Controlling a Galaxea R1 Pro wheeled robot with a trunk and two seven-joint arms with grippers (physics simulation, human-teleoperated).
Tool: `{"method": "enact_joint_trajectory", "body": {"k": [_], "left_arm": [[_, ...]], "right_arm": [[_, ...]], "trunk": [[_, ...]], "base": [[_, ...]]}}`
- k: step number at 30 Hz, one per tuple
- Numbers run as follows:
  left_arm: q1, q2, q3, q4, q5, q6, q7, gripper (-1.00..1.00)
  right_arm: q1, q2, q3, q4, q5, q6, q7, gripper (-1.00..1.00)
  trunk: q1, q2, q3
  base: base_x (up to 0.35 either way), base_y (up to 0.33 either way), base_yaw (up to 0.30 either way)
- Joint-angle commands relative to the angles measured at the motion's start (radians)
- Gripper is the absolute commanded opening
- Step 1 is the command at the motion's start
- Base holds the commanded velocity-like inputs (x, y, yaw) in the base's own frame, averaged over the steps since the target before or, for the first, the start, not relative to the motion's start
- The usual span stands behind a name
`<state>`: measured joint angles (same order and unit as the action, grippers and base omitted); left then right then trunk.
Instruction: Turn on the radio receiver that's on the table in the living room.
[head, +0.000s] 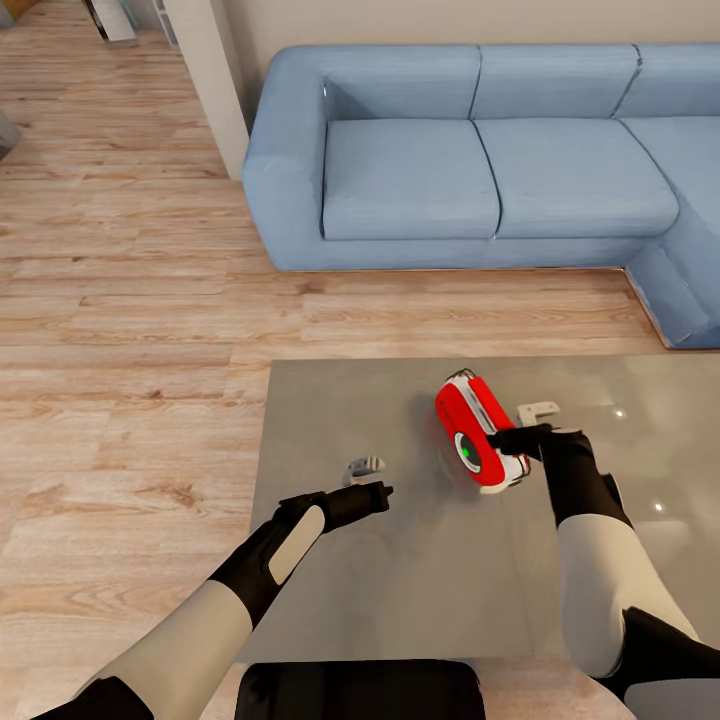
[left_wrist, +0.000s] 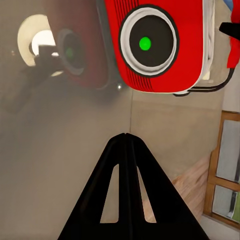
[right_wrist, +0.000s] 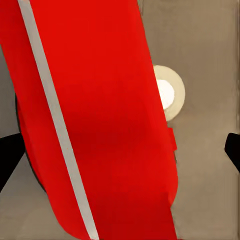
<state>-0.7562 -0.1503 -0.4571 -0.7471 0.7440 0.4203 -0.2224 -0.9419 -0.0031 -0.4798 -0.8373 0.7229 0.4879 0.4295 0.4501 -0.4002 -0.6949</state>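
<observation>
Radio receiver (head: 478, 430) is on the table (head: 330, 400), upright, dial facing left gripper (head: 384, 493). Right gripper (head: 521, 437), spread wide, brackets it as a brace; left is pinched closed, likely for poking.

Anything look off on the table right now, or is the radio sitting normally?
The radio receiver looks normal: it stands upright on the table, dial facing the left pincer, with the right pincer at its side. A green dot glows in the dial. Nothing looks spilled or broken.

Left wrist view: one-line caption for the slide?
Shut left gripper above the glossy table, facing the red radio receiver, green dot on its dial.
</observation>
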Motion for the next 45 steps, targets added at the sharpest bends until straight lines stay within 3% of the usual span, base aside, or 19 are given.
{"method": "enact_joint_trajectory", "body": {"k": [1,4,8,13,17,23,39,45], "left_arm": [[0.0,0.0,0.0,0.0,0.0,0.0,0.0,-1.0],[0.0,0.0,0.0,0.0,0.0,0.0,0.0,-1.0],[0.0,0.001,0.0,0.0,0.0,0.0,-0.001,-1.0],[0.0,0.001,0.0,-0.002,0.001,0.0,-0.001,-1.0],[0.0,0.002,0.0,-0.003,0.001,0.0,-0.002,-1.0],[0.0,0.002,0.0,-0.007,0.001,0.001,-0.002,-1.0],[0.0,-0.001,-0.001,-0.014,-0.001,0.003,0.001,-1.0],[0.0,-0.002,0.0,-0.017,-0.002,0.003,0.0,-1.0]], "right_arm": [[0.0,0.0,0.002,-0.01,0.0,0.001,0.0,1.0],[0.0,0.001,0.005,-0.035,0.002,0.008,0.001,1.0],[0.0,0.001,0.008,-0.118,0.004,0.08,0.029,1.0],[0.0,0.002,0.011,-0.288,0.02,0.207,0.138,1.0],[0.0,0.005,0.017,-0.383,0.086,0.302,0.218,1.0],[0.0,0.014,0.017,-0.405,0.205,0.336,0.305,1.0],[0.0,0.004,0.014,-0.399,0.228,0.37,0.316,1.0],[0.0,0.002,0.012,-0.402,0.267,0.372,0.316,1.0]], "trunk": [[0.0,0.0,0.0],[0.0,0.0,0.0],[0.0,0.0,0.0],[0.0,0.0,0.0],[0.0,0.0,0.0],[0.0,0.0,0.0],[0.0,0.0,0.0],[0.0,0.0,0.0]], "base": [[0.0,0.0,0.0],[0.0,0.0,0.0],[0.0,0.0,0.0],[0.0,0.0,0.0],[0.0,0.0,0.0],[0.0,0.0,0.0],[0.0,0.0,0.0],[0.0,0.0,0.0]]}}
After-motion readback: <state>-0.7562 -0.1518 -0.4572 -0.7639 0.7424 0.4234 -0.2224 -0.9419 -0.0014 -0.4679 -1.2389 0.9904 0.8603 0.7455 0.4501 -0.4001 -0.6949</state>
